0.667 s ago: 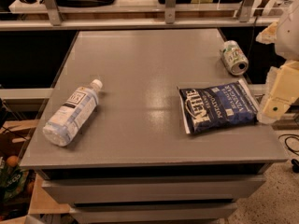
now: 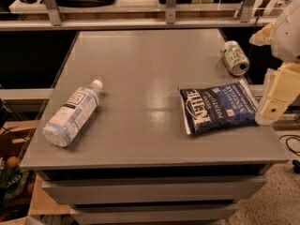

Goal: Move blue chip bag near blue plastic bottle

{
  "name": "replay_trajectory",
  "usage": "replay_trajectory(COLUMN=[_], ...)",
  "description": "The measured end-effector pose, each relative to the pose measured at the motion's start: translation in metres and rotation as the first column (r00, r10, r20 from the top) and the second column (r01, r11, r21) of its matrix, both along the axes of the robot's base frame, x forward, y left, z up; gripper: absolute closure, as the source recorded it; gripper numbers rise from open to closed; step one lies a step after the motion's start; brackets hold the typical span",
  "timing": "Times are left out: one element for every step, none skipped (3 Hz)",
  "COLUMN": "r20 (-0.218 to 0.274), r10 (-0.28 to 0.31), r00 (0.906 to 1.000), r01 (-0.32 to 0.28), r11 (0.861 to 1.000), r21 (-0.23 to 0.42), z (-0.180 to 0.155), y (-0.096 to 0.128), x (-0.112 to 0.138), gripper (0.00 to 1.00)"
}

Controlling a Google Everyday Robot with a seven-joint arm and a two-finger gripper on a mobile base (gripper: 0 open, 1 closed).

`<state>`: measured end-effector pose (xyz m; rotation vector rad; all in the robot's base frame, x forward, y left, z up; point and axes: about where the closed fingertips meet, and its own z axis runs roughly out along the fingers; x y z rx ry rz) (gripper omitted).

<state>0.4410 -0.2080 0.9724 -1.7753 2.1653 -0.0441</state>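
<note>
Little had moved since the earlier frame: the bottle [image 2: 72,112], the bag [image 2: 218,108] and the can [image 2: 234,57] lay where they had lain, and the end effector [image 2: 265,115] kept about the same place at the right edge of the table [image 2: 150,64].

At the left, the bottle lay on its side near the front corner, cap pointing toward the back and right. Bare table ran between it and the bag, so the two were well apart. The bag lay flat right of centre with its lettering up, its far end close to the right edge. Behind it the can lay on its side, apart from the bag. Farthest right, the end effector hung tilted, its cream tip just beside the bag's right end. I could not tell whether it touched the bag, but it was wide open.

By my judgement the task was at the reach: the bag was not yet gripped or lifted. The next move called for a firm hold on a flat, crinkly thing that offers little to pinch, probably at its raised edge. Then came a carry leftward over the bare table. The bag should be set down gently, since the bottle on its round side might roll if bumped.
</note>
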Motion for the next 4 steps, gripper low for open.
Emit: replay_trajectory(r20=[-0.02,-0.052,-0.083,-0.129], r10=[0.082,0.135,0.151,0.145], r00=[0.9964,0.9895,0.9851,0.981], r01=[-0.081,-0.133,-0.147,-0.139], r11=[0.996,0.99,0.988,0.989], r21=[0.027,0.048,0.048,0.057], z=[-0.013,-0.037,-0.063,-0.092], y=[0.013,0.024,0.026,0.022], x=[0.009,0.019,0.028,0.034], gripper=[0.0,0.0,0.0,0.0])
